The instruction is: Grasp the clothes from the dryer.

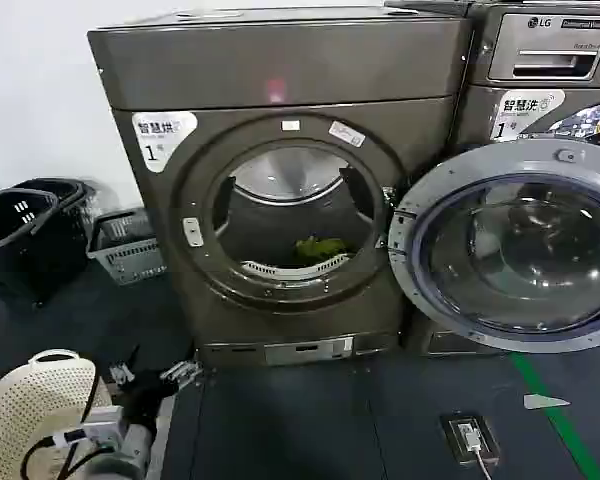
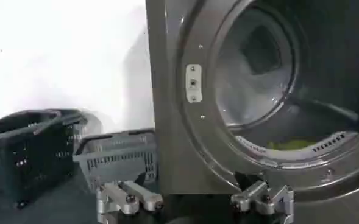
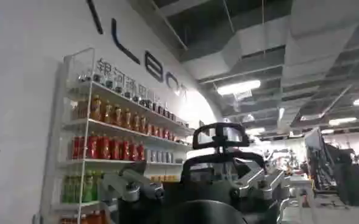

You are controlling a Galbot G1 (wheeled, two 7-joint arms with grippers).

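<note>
The dryer (image 1: pixel 280 70) is a dark grey-brown machine with its round porthole open. Its glass door (image 1: pixel 510 250) is swung out to the right. The clothes (image 1: pixel 320 247), a small yellow-green piece, lie at the bottom front of the drum, and the left wrist view shows the clothes (image 2: pixel 292 145) behind the drum's lip. My left gripper (image 1: pixel 152 373) is low, in front of the dryer's lower left corner (image 2: pixel 167 122), well short of the opening. The left gripper (image 2: pixel 194 204) is open and holds nothing. My right gripper (image 3: pixel 194 189) is open too, pointing away into the room.
Two black baskets (image 1: pixel 20 225) and a grey basket (image 1: pixel 125 245) stand left of the dryer. A white perforated basket (image 1: pixel 30 405) sits by my left arm. The silver LG machine (image 1: pixel 550 45) is behind the open door. The right wrist view has a drinks shelf (image 3: pixel 106 146) and an office chair (image 3: pixel 222 137).
</note>
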